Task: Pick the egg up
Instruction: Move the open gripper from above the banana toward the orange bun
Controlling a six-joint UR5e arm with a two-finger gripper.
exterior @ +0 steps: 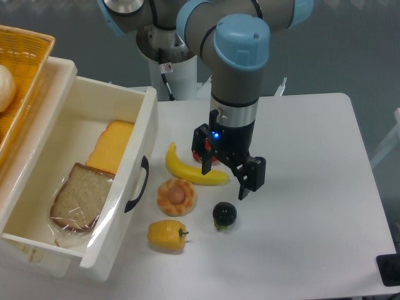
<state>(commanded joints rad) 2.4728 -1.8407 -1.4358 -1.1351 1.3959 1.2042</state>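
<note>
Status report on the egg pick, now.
Gripper open, empty, above the banana. Egg flat on table, untouched, left of and below gripper in frame. Banana, black fruit, yellow pepper crowd it.

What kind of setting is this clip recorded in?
Probably a robotics lab tabletop, not a real kitchen: an arm with an open claw over a white table, toy foods like the egg and banana, and a white bin.
</note>
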